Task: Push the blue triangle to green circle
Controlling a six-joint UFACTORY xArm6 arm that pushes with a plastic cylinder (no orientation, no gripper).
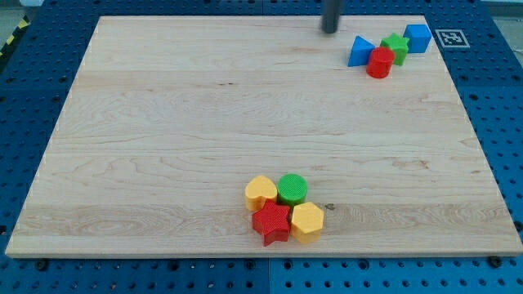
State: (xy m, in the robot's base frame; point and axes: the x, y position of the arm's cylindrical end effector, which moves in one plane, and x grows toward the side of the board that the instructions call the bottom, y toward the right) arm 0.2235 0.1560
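Blue triangle (359, 51) sits near the view's top right of the wooden surface (163, 147), at the left end of a tight cluster. Touching or nearly touching it on its right is a red cylinder (379, 62); behind that stand a green block (395, 46), shape unclear, and a blue cube (417, 37).

Green circle (292, 189) lies low in the view, centre, packed against a yellow heart (261, 193), a red star (271, 222) and a yellow hexagon (307, 221).

Tool: a bare rod with nothing to open or close, so it holds nothing. My tip (329, 31) rests near the top edge, just left of and slightly above the blue triangle, apart from it.

Handling, as a judgement: the triangle looks like a small, rigid, light plastic piece that should slide freely on smooth wood. It cannot be gripped, only pushed. Contact is best placed on its upper right side, pressing toward the lower left; an off-centre push on a sloped face would likely spin it or let it slip aside.

Room: reaching that side is awkward, as the red cylinder crowds it and the top edge is close. Between the two clusters the surface is open. On arrival, the green circle and yellow hexagon are liable to be disturbed.
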